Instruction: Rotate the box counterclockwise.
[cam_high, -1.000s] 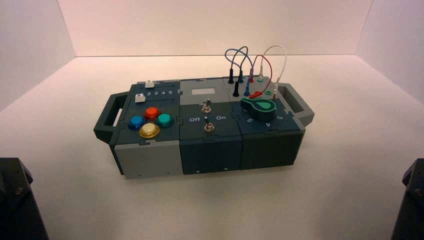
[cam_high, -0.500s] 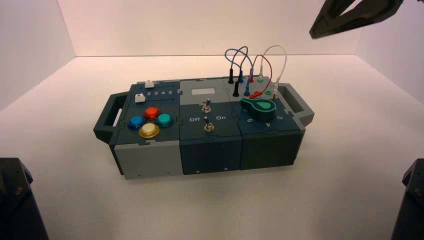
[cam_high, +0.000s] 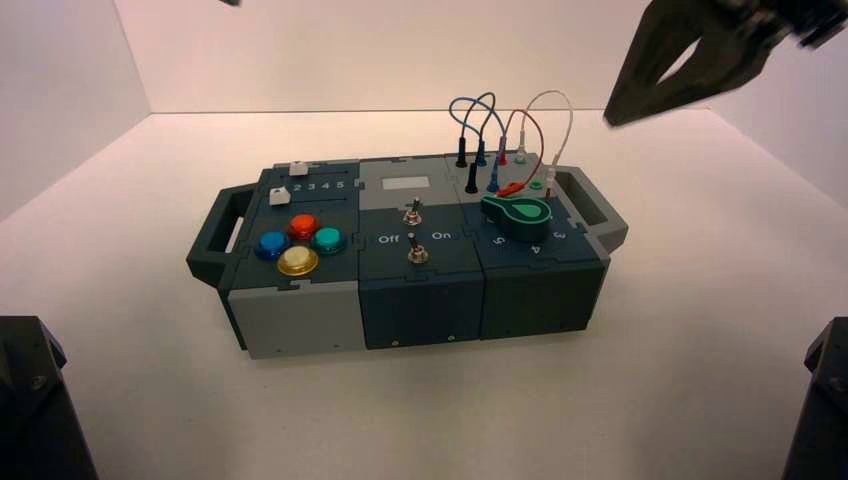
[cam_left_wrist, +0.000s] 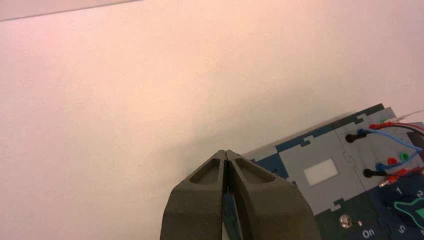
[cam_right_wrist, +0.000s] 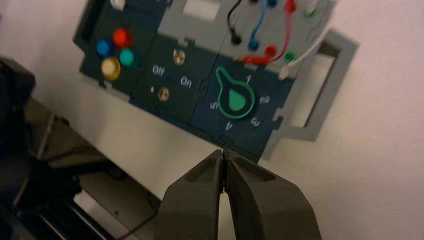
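The box (cam_high: 420, 290) lies lengthwise on the white floor, its grey and teal front face toward me. It has four coloured buttons (cam_high: 300, 243) at the left, two toggle switches in the middle, and a green knob (cam_high: 517, 214) and looped wires (cam_high: 500, 120) at the right. My right gripper (cam_high: 612, 118) is shut and empty, high above the box's front right corner. In the right wrist view its tip (cam_right_wrist: 223, 152) hovers by the box's front edge. My left gripper (cam_left_wrist: 226, 152) is shut and empty above the box's far edge (cam_left_wrist: 300, 160); only a sliver shows in the high view (cam_high: 232, 2).
White walls enclose the floor at the back and on both sides. The dark arm bases stand at the front left (cam_high: 35, 400) and front right (cam_high: 820, 400) corners. The box's left handle (cam_high: 222, 225) points toward the left wall.
My right gripper has come into view at the top right and dropped lower toward the box. A bit of my left arm now shows at the top edge. The box has not moved.
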